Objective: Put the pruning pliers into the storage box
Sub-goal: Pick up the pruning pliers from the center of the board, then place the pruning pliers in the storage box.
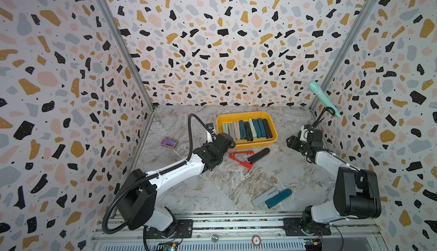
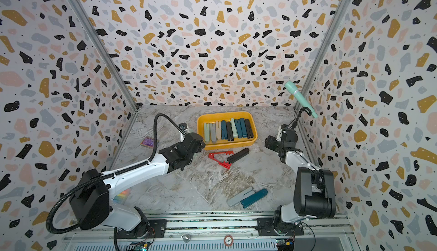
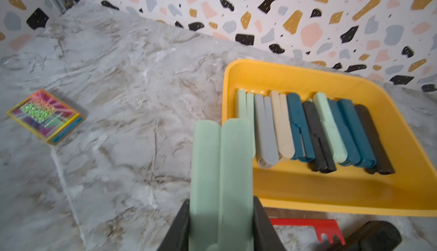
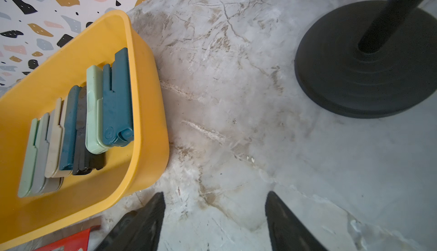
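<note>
The yellow storage box (image 1: 246,114) stands at the back middle of the table, with several pruning pliers (image 1: 248,129) lying side by side in it. My left gripper (image 3: 221,200) is shut on a mint pruning plier (image 3: 222,157), which hangs just outside the box's left front corner (image 3: 307,204). In both top views the gripper's body (image 1: 224,141) hides that plier. On the table in front of the box lie a red plier (image 1: 241,158), spread open, and a black one (image 1: 259,155). A grey plier (image 1: 263,196) and a teal one (image 1: 279,197) lie nearer the front. My right gripper (image 4: 215,193) is open and holds nothing, right of the box (image 4: 151,119).
A small purple card box (image 1: 169,142) lies at the left near the wall. The mint-green microphone (image 1: 322,98) stands at the back right on a black stand with a round base (image 4: 364,67), close to my right gripper. A rainbow-coloured pack (image 2: 121,195) shows under my left arm.
</note>
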